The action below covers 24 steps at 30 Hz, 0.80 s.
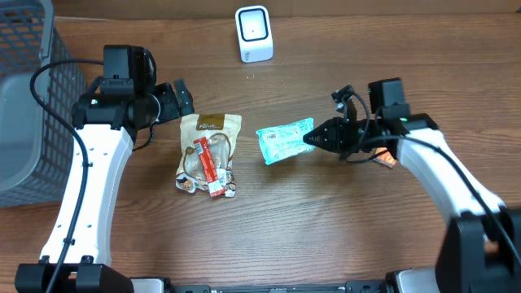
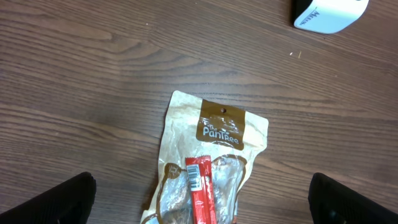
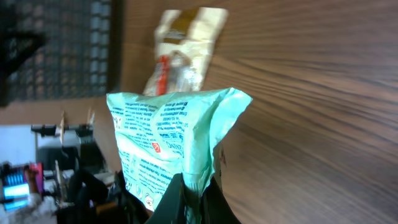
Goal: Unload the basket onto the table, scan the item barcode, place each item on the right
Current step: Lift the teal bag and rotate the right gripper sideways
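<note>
Nearest the robot, the right gripper [image 1: 313, 138] is clenching the right-hand edge of the green packet [image 1: 285, 141], its fingers pressed together on a fold of the film; in the right wrist view the jaws [image 3: 189, 200] are pinching the packet's [image 3: 168, 140] lower edge while the printed face is fanning out above them. The packet is lying roughly level at mid-table, and it appears to be held well above the wood, though the overhead view does not settle this. Just beside it, to the left and apart from it, a tan pouch [image 1: 210, 146] is lying flat on the table [image 1: 326, 236], with a red stick [image 1: 205, 163] resting lengthwise on its lower half; in the left wrist view the stick [image 2: 200, 193] is showing a barcode at its upper end, below the pouch's [image 2: 214, 146] brown label. Beyond the pouch's top left corner, the left gripper [image 1: 177, 99] is hovering released, its fingers [image 2: 56, 202] standing wide at either lower corner of its own camera and touching nothing. At the far left a grey basket [image 1: 24, 98] is standing at the table edge. Farthest back, the white scanner [image 1: 253, 33] is standing upright near the rear edge, well apart from the packet, and is appearing partly cropped at the top right of the left wrist view [image 2: 329, 14].
</note>
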Each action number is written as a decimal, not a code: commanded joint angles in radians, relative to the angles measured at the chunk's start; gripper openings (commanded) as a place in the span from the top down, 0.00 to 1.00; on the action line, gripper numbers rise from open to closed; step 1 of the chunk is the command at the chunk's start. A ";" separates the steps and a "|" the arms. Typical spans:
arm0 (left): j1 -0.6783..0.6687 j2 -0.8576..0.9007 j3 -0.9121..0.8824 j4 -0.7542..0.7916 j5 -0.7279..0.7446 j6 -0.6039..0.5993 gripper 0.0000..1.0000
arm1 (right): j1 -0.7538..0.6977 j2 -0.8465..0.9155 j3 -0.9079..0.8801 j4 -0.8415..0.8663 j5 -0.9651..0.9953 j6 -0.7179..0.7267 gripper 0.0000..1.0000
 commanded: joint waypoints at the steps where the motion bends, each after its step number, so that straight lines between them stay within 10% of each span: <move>1: 0.003 -0.006 0.008 0.002 -0.002 0.027 0.00 | 0.000 -0.120 -0.002 -0.024 -0.072 -0.128 0.96; 14: 0.003 -0.006 0.008 0.002 -0.002 0.027 0.00 | 0.000 -0.296 -0.002 -0.056 -0.020 -0.138 0.96; 24: 0.003 -0.006 0.008 0.002 -0.002 0.027 0.00 | 0.009 -0.237 -0.004 -0.138 0.428 -0.138 0.96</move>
